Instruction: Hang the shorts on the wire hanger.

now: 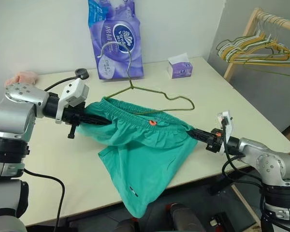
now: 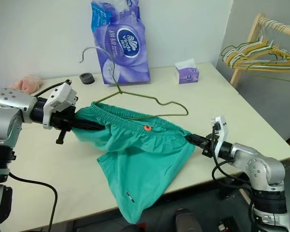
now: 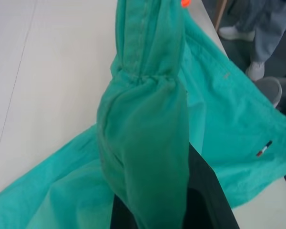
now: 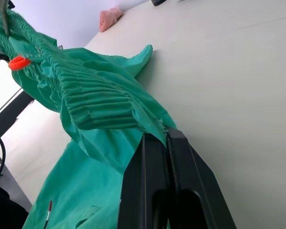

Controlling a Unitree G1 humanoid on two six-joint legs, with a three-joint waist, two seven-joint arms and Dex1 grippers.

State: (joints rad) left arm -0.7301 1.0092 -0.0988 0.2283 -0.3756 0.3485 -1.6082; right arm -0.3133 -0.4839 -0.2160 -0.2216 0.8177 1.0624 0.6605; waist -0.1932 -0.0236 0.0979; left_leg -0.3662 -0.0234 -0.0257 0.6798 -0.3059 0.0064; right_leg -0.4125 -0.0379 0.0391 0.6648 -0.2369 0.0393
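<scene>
Both grippers were clenched on the teal shorts (image 1: 145,154) waistband: L gripper (image 1: 102,121) at one end, R gripper (image 1: 192,130) at the other, stretching it betw. them above the table (image 1: 232,101). Legs drooped over the near table edge. Orange-red tag (image 1: 152,123) sat mid-waistband. Wire hanger (image 1: 150,92) stood w/ only its left end inside the waistband, hook up, in front of the purple tissue pack (image 1: 117,36).
</scene>
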